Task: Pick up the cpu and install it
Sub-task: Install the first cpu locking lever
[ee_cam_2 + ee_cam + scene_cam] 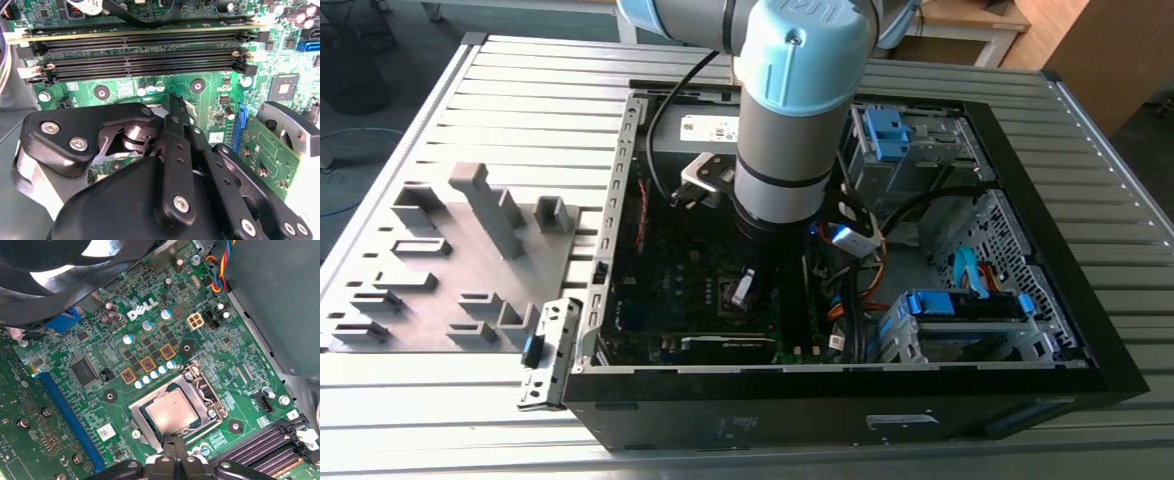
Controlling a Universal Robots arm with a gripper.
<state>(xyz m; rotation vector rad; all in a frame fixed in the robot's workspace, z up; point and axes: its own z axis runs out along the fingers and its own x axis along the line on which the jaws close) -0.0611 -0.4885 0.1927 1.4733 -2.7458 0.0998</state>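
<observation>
CPU sits flat in the motherboard socket, silver top up, socket frame around it, inside the open computer case on the slatted table; largest first after that: arm reaches straight down into the case over the green motherboard. Gripper is just above the chip's near edge, fingers drawn together to a narrow point, nothing visibly held. RAM slots lie just beside the socket.
</observation>
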